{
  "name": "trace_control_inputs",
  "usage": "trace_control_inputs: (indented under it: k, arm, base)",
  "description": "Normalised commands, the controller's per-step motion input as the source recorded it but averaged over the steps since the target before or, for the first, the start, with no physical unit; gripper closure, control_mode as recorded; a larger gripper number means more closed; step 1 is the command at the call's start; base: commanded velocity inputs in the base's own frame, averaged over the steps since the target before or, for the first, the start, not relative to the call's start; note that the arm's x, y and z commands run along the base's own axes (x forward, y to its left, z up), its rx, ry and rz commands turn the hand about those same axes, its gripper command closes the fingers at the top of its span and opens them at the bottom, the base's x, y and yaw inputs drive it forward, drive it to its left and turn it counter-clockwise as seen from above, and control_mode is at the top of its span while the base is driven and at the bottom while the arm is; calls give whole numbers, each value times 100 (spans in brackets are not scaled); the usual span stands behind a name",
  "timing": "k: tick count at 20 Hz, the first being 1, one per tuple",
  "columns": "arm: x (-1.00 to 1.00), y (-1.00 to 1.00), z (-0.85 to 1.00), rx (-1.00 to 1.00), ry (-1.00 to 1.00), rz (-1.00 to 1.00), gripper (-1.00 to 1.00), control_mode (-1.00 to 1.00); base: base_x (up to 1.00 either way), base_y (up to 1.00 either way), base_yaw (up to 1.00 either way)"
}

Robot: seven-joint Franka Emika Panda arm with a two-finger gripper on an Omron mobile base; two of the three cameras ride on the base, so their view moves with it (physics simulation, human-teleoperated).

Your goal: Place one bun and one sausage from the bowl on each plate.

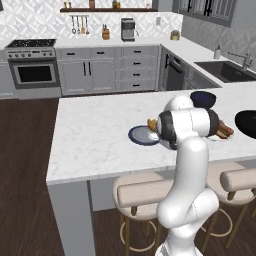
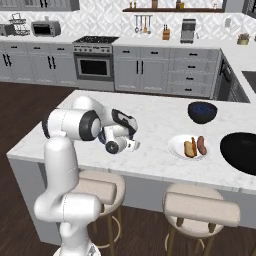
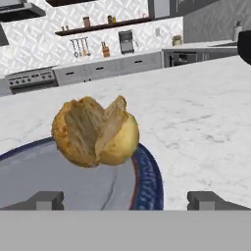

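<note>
A torn golden bun [image 3: 95,131] lies on the dark blue-grey plate [image 3: 147,181], close in front of my gripper [image 3: 128,200]. The gripper is open, its fingertips [image 3: 46,200] wide apart and low over the plate, holding nothing. From the left base view, the same bun [image 1: 151,123] sits at the right rim of that plate [image 1: 140,135], beside my arm. The white plate [image 2: 189,146] carries a bun [image 2: 189,148] and a sausage [image 2: 201,144]. The wide black bowl [image 2: 240,150] stands at the counter's right end; its inside looks dark.
A smaller, deeper dark blue bowl [image 2: 202,111] stands behind the white plate. Padded stools [image 2: 200,210] line the counter's near edge. A sink [image 1: 225,70] lies far right, with bare marble counter [image 1: 95,135] left of the blue-grey plate.
</note>
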Motion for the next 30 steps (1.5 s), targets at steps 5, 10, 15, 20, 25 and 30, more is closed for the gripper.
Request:
trace_control_inputs:
  k: [5,10,15,20,25,30]
  arm:
    - [-26,0,55,1,-1,0,-100,-100]
    - [-5,0,100,2,3,0,-100,-100]
    - [-12,-9,100,0,17,0,-100,-100]
    - [-32,-15,100,0,28,0,-100,-100]
    - [-15,-40,100,1,28,0,-100,-100]
    - [17,-75,100,13,9,0,-100,-100]
  base:
    - [0,0,0]
    - [0,0,0]
    - [0,0,0]
    - [0,0,0]
    - [0,0,0]
    - [0,0,0]
